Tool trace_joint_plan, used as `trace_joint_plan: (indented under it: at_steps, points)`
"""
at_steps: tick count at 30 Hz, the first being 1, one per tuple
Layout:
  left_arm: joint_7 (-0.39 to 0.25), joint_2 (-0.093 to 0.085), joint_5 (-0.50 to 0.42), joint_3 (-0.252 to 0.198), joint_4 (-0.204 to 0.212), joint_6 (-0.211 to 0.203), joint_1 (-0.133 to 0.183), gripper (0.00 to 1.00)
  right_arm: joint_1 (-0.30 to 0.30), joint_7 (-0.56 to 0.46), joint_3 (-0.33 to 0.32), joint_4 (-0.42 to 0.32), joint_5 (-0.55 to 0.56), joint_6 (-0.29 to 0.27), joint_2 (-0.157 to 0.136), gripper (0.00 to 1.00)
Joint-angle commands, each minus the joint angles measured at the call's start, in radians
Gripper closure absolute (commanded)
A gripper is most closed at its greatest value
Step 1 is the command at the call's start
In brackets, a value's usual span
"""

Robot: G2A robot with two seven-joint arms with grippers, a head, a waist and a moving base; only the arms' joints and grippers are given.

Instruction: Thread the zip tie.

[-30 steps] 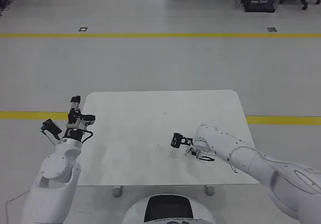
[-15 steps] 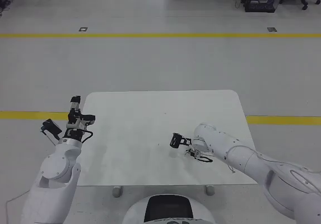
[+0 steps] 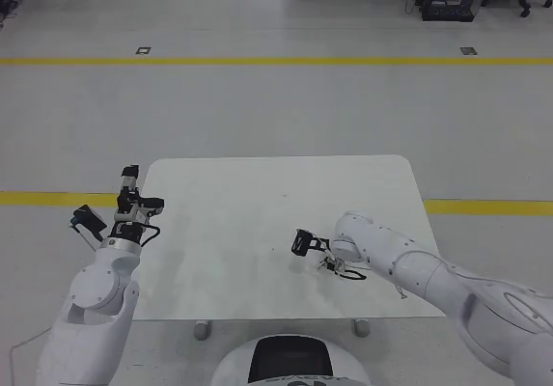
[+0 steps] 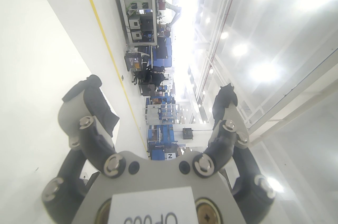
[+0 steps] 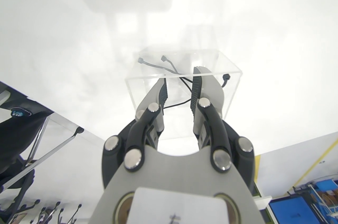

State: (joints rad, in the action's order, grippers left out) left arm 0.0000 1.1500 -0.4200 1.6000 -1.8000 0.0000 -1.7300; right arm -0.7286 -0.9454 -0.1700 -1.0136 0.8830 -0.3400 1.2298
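Right gripper (image 5: 179, 77) hangs at the open top of the clear box (image 5: 145, 76). Its two ribbed black pads stand a narrow gap apart and its fingertips are inside the box, below the rim. Whether either pad touches a tie I cannot tell.

The tabletop (image 3: 257, 193) under the box is smooth, matte white and rectangular with rounded corners. The box is a small square container with thin, glossy, transparent walls, and it sits flat on the tabletop.

Inside the box lie several thin black zip ties (image 5: 153, 65), loosely crossed, with their small square heads spread toward the walls. Some strands run through the gap between the right gripper's pads.

The left gripper (image 4: 158, 85) is well apart from the box, at the tabletop's side edge (image 3: 128, 179). Its dark fingers on grey metal links are spread wide and hold nothing.
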Motion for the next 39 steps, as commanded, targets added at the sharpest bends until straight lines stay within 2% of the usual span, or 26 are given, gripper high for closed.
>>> trace_joint_plan:
  at_steps: [1,5,10,39]
  points:
    - [0.0,0.0,0.0,0.0,0.0,0.0,0.0,0.0,0.0,0.004,0.0,-0.001,-0.001,0.0,-0.004,0.77]
    - [0.0,0.0,0.0,0.0,0.0,0.0,0.0,0.0,0.001,0.009,0.0,0.003,-0.015,0.0,-0.005,0.78]
    - [0.0,0.0,0.0,0.0,0.0,0.0,0.0,0.0,0.006,0.012,0.0,0.015,-0.032,0.0,-0.002,0.86]
    - [0.0,0.0,0.0,0.0,0.0,0.0,0.0,0.0,0.01,-0.005,0.0,0.082,-0.07,0.0,0.032,0.77]
